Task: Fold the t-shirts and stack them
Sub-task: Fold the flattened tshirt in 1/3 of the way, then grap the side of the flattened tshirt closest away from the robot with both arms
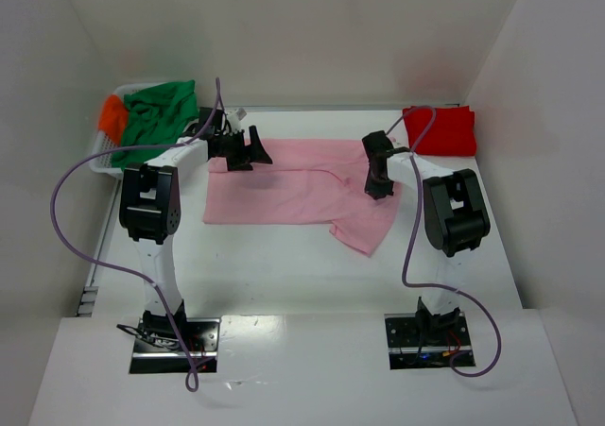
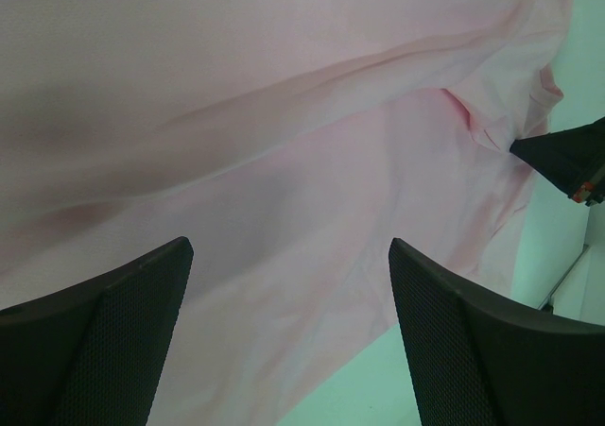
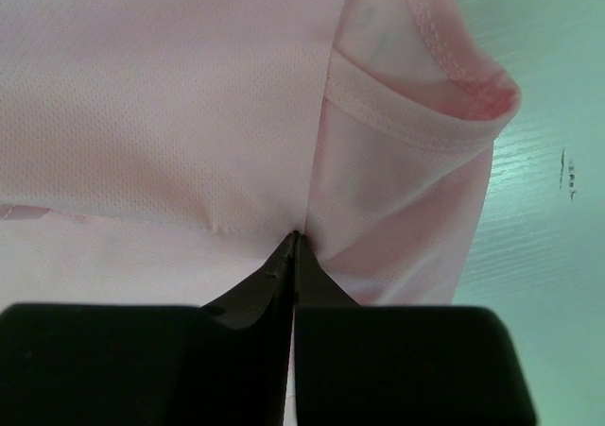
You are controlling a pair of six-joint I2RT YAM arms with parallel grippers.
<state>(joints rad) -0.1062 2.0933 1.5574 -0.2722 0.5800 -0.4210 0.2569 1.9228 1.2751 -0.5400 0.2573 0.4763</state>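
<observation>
Table, pink t-shirt, three others, two hands.

No writing to read.
No text, label, brand, number or sign was legible in any of the three views. The light pink short-sleeved cloth t-shirt showed only plain weave and stitched seams, and a few dark specks on the pale flat table top were too small to make out.

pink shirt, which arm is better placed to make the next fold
Right, probably. The right gripper is shut on the pink shirt near a sleeve, down at the table top; the left gripper hangs open over the cloth, gripping nothing.
</observation>
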